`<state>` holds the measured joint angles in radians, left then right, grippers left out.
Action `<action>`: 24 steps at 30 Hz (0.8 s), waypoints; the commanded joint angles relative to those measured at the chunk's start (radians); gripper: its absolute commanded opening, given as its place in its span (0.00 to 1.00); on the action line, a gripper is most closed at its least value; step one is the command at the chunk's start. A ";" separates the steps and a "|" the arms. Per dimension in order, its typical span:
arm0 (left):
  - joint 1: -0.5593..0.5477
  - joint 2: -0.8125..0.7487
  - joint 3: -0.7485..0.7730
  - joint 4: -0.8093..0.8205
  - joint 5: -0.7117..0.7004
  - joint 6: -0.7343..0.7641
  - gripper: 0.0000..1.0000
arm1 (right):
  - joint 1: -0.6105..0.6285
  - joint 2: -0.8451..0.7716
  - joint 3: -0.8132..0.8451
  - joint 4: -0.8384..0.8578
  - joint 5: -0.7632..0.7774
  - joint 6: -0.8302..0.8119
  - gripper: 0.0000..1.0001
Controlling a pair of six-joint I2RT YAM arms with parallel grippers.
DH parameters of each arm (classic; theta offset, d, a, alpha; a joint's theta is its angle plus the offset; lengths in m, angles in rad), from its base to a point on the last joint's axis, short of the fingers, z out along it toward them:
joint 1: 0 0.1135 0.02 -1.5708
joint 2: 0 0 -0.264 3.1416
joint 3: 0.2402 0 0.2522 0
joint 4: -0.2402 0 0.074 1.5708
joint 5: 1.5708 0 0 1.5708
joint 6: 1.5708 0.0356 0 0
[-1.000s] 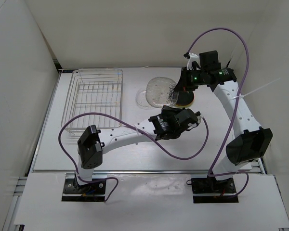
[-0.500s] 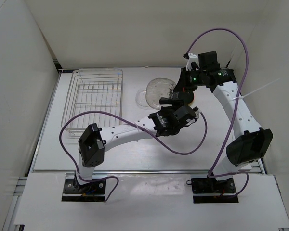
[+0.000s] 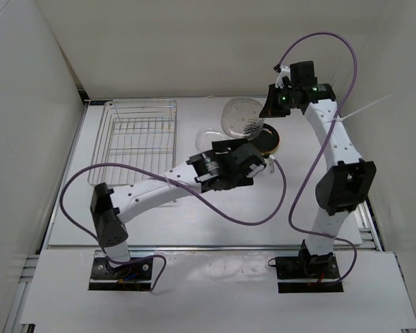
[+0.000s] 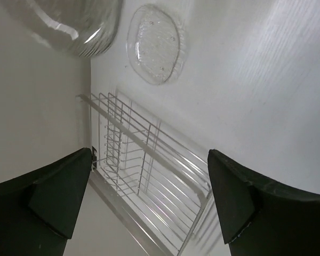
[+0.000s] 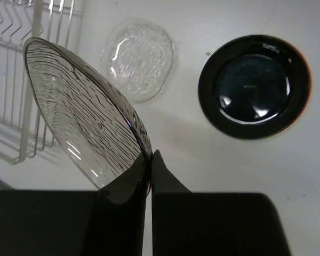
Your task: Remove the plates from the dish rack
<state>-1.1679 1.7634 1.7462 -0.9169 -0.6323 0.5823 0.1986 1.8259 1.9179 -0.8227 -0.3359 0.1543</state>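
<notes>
Right wrist view: where's the plate?
— Your right claw [image 5: 149, 160] pinches the clear plate [image 5: 85, 112] by its rim, tilted above the bench [image 5: 202, 170]. The black plate [image 5: 253, 85] lies to the right, and your left claw [image 4: 149, 154] gapes empty.

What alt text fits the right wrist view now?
The right gripper is shut on the rim of a clear ribbed plate, held tilted above the table. Below lie a second clear plate, a black plate on a red-orange plate, and the dish rack's corner.
</notes>
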 commanded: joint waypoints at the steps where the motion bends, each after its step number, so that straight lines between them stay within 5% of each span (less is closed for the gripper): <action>1: 0.103 -0.122 0.090 -0.144 0.111 -0.052 1.00 | -0.001 0.115 0.140 0.007 0.031 -0.024 0.00; 12: 0.802 -0.219 0.294 -0.145 0.540 -0.200 1.00 | 0.061 0.377 0.297 0.017 0.009 -0.114 0.01; 24: 1.028 -0.371 0.200 -0.188 0.695 -0.191 1.00 | 0.102 0.499 0.297 0.143 -0.015 0.002 0.01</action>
<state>-0.1593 1.4384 1.9682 -1.0821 -0.0051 0.4015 0.3035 2.3154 2.1937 -0.7628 -0.3363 0.0887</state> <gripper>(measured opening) 0.998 0.011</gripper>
